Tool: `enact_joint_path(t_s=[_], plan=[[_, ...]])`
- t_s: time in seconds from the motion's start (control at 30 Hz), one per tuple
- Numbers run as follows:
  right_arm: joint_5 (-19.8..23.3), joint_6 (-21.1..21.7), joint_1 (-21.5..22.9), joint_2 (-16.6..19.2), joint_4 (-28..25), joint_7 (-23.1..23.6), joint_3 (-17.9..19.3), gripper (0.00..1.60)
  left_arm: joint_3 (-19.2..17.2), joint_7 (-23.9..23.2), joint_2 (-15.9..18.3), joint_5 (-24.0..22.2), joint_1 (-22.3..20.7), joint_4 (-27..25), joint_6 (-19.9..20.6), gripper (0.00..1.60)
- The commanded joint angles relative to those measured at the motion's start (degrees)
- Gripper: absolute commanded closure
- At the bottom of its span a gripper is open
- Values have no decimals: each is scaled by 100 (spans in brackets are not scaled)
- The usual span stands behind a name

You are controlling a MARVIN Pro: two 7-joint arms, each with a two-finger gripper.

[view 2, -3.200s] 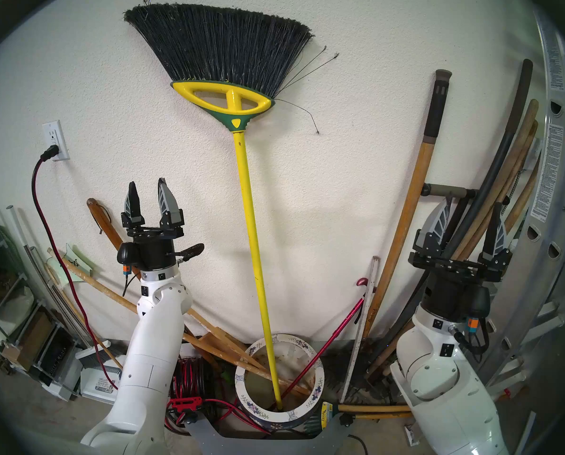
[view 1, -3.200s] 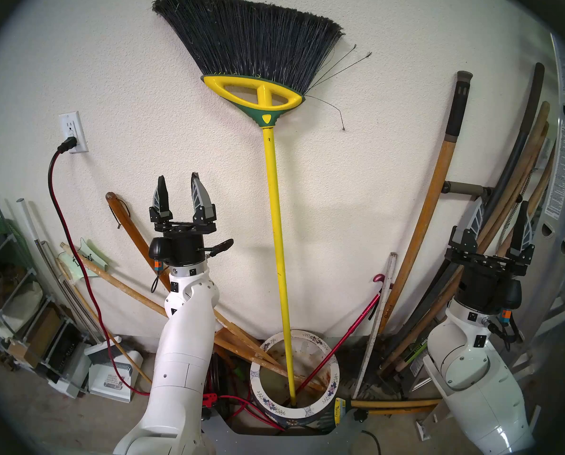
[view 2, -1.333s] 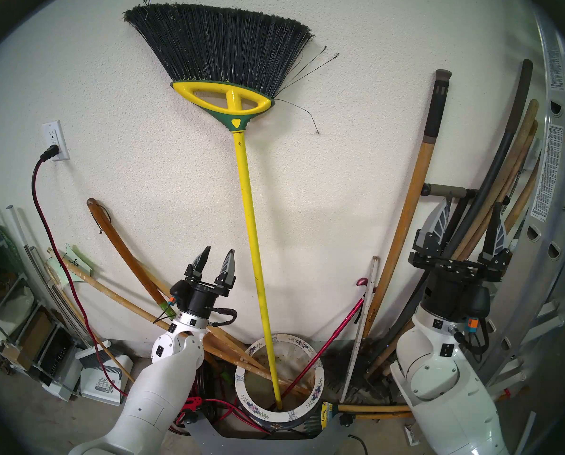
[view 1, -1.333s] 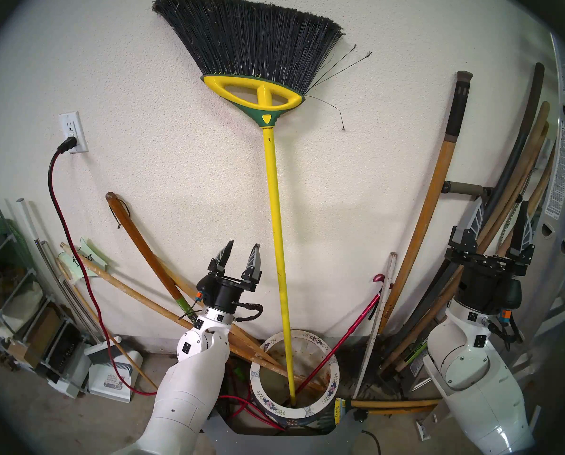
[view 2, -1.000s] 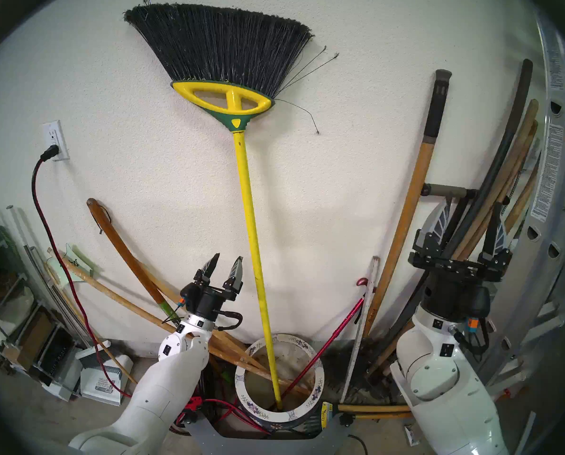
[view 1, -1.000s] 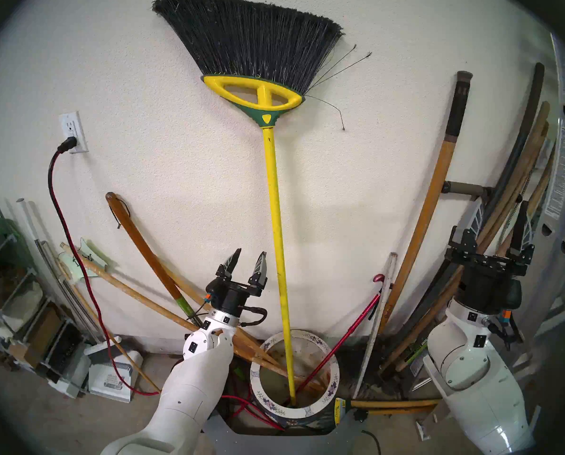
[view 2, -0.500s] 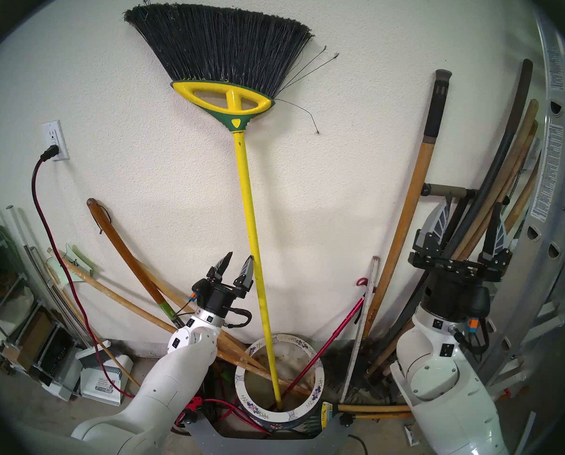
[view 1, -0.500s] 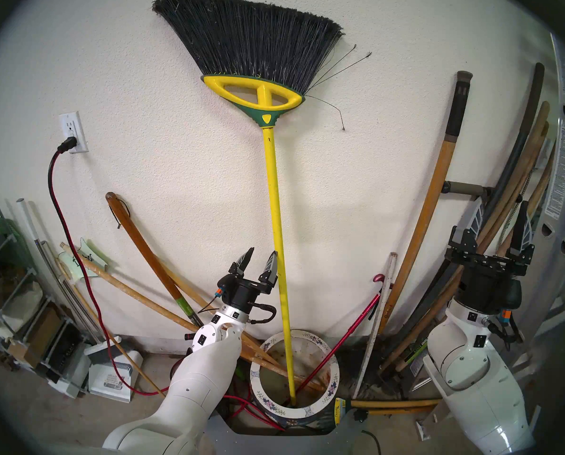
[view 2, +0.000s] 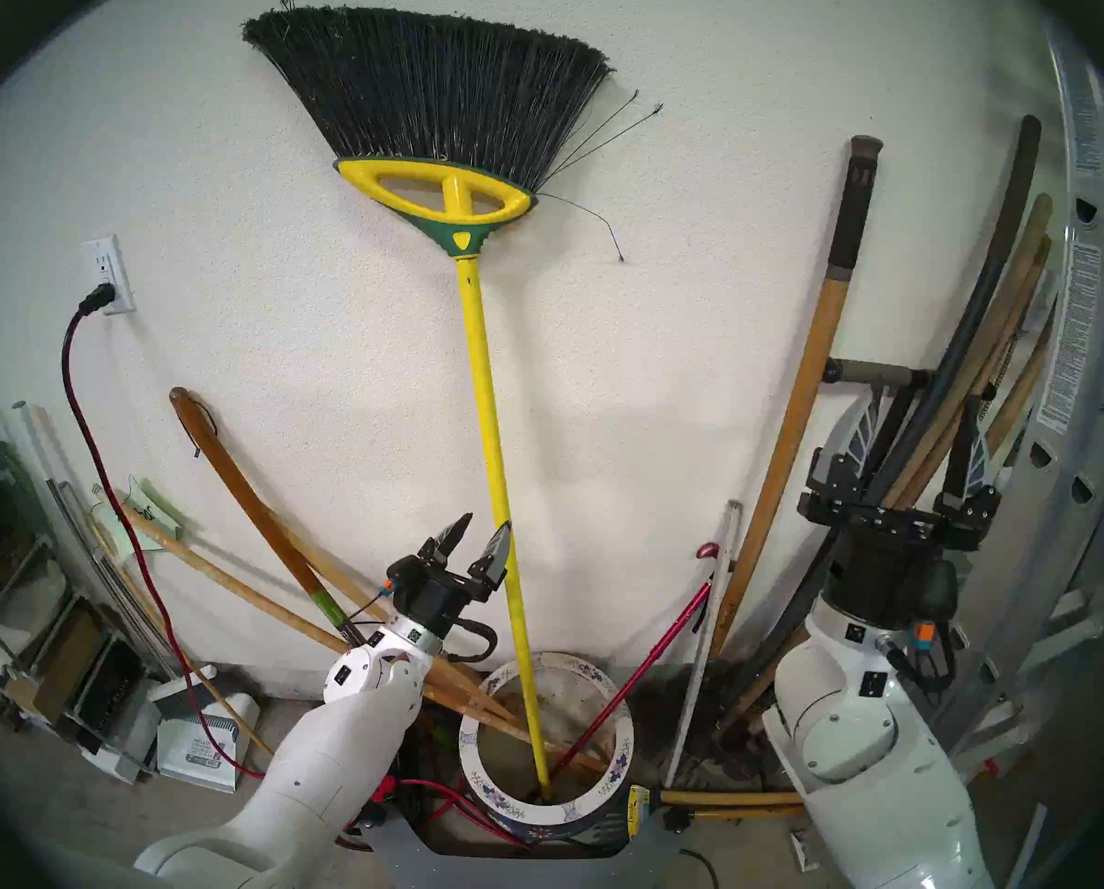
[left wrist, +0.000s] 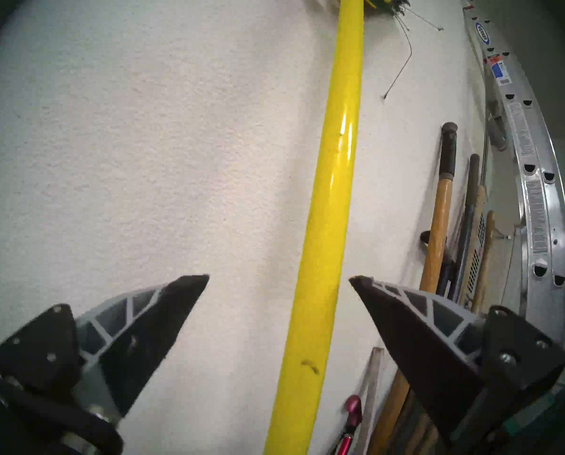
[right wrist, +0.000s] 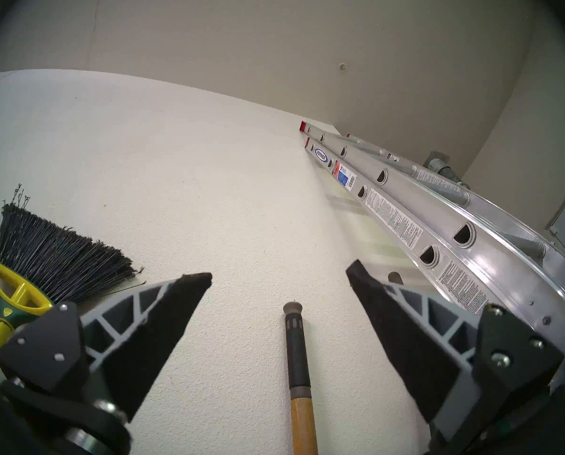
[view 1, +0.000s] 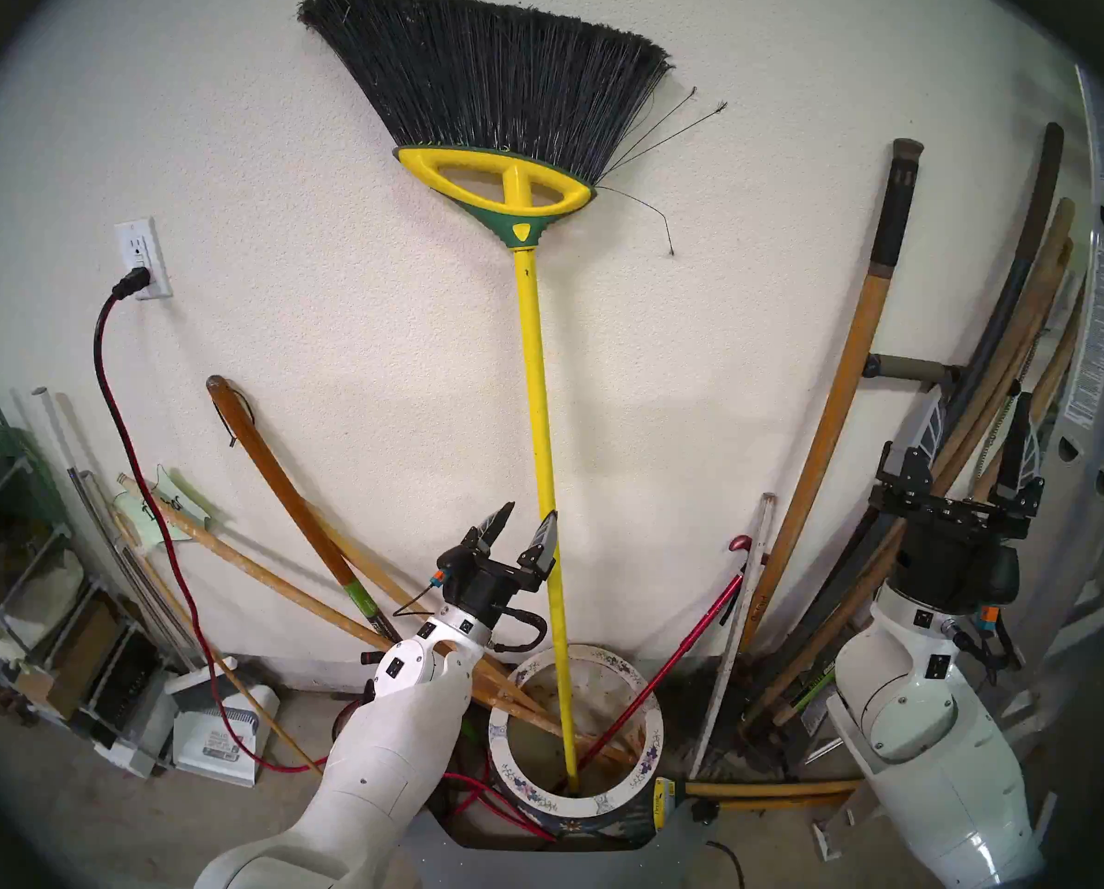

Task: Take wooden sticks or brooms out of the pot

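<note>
Though standing bristles-up in pot (view 1: 626, 679), yellow broom (view 1: 540, 381) hides its foot; left gripper (view 1: 524, 522) spread, right gripper (view 1: 979, 429) likewise, both empty.

A white wall outlet (view 1: 142, 259) holds a black plug with a red cord (view 1: 116, 445). An aluminium ladder (right wrist: 445, 234) leans against the wall at right; a dustpan (view 1: 219, 734) stands on the floor.

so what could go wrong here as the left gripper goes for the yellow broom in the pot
1. The open left gripper has the broom pole off-centre between its fingers, nearer the right one, so closing may nudge it sideways.
2. The broom's foot sits among the wooden poles and the red cane in the pot; lifting could drag them.
3. The top-heavy bristle head only leans on the wall and may swing.
</note>
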Motion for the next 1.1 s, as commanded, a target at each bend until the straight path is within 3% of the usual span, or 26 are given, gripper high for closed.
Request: enact_joint_path(t_s=[0.0, 0.57, 0.83, 0.93, 0.97, 1.0, 1.07], plan=[[6, -2, 1, -2, -1, -4, 3, 0, 67, 23, 28, 45, -124, 211, 226, 0], [5, -2, 1, -2, -1, -3, 3, 0, 308, 123, -177, 315, -1037, 1507, 317, 0], [6, -2, 1, -2, -1, -3, 4, 0, 255, 255, -217, 410, -1455, 2466, -9, 0], [6, -2, 1, -2, -1, -3, 4, 0, 212, 102, -241, 352, -1593, 2763, -200, 0], [6, -2, 1, -2, -1, -3, 4, 0, 190, -7, -242, 312, -1635, 2840, -252, 66], [6, -2, 1, -2, -1, -3, 4, 0, 178, -54, -243, 292, -1661, 2874, -250, 160], [6, -2, 1, -2, -1, -3, 4, 0, 147, -182, -260, 264, -1723, 2962, -307, 160]])
